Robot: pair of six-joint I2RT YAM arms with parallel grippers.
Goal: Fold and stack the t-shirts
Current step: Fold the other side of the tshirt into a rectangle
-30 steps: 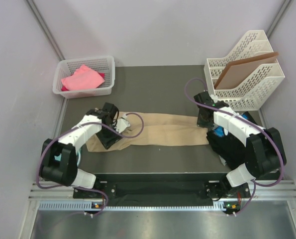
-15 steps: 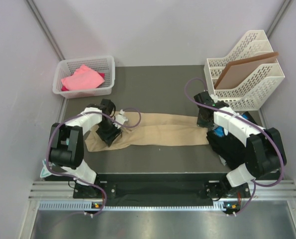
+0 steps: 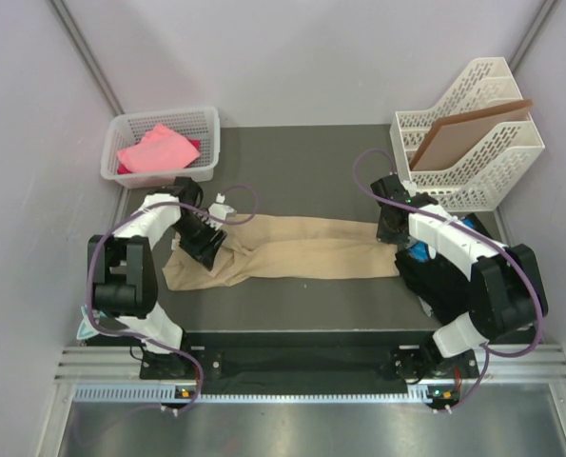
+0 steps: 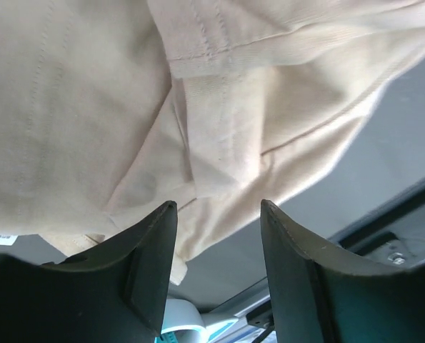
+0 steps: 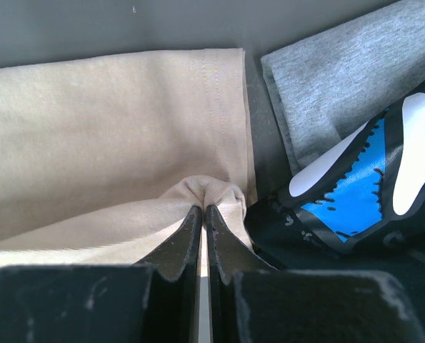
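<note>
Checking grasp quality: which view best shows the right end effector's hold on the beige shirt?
Right wrist view: the right end effector is shut on a puckered fold of the beige shirt, near its hem. The top view shows the whole shirt, but the arm hides the contact. The left wrist view shows only its other end.

The whole table is viewed from above and behind the arm bases by 1 fixed camera. 2 wrist views are taken very close, past the left gripper and right gripper. The tan t-shirt is shared by all 3.
</note>
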